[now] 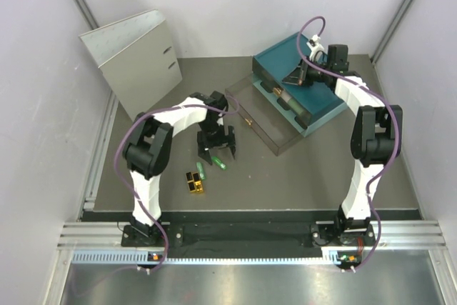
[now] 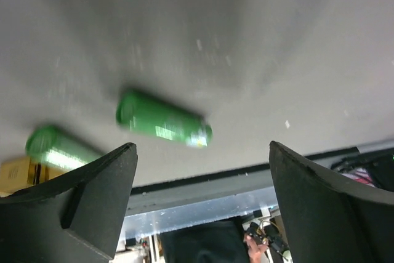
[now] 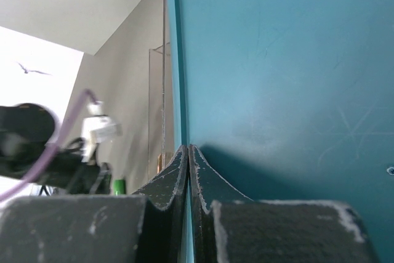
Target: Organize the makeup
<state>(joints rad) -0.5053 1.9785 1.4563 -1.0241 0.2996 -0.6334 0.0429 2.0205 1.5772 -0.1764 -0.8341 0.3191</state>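
Two green tubes lie on the grey table. One (image 1: 221, 164) (image 2: 163, 119) lies just past the fingertips of my left gripper (image 1: 220, 153) (image 2: 203, 152), which hangs open over it with nothing between its fingers. The other green tube (image 1: 201, 170) (image 2: 55, 147) lies to its left, next to a gold-and-black block (image 1: 194, 182) (image 2: 17, 169). My right gripper (image 1: 303, 76) (image 3: 188, 149) is shut, its tips resting on top of the teal drawer box (image 1: 321, 101) (image 3: 277, 60) close to the box's edge.
A clear plastic drawer (image 1: 265, 125) with a small gold knob sticks out of the teal box toward the table's middle. A grey-white drawer box stands at the back left. White walls close in both sides.
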